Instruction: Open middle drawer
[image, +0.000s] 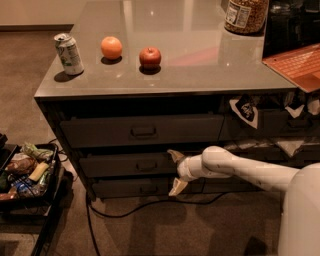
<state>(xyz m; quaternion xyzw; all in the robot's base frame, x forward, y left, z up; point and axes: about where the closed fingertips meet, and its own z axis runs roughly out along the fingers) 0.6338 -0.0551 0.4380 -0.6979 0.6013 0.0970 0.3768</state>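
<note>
Camera view: middle drawer (115, 165) below desk (200, 75) front edge, looks shut, handle (146, 166) at its centre. Gripper (175, 172) just right of handle, fingers spread wide, one above other, holding nothing. Risk: handle not between jaws, so pull from here grabs air. Lower fingertip (175, 190) overlaps bottom drawer (125, 188) and could snag wrong front. Hard jerk could tip can (69, 53) near desk's left edge.

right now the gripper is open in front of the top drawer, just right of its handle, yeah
Not quite. The camera view shows the gripper open in front of the middle drawer, just right of its handle. The top drawer sits above it, untouched.
</note>
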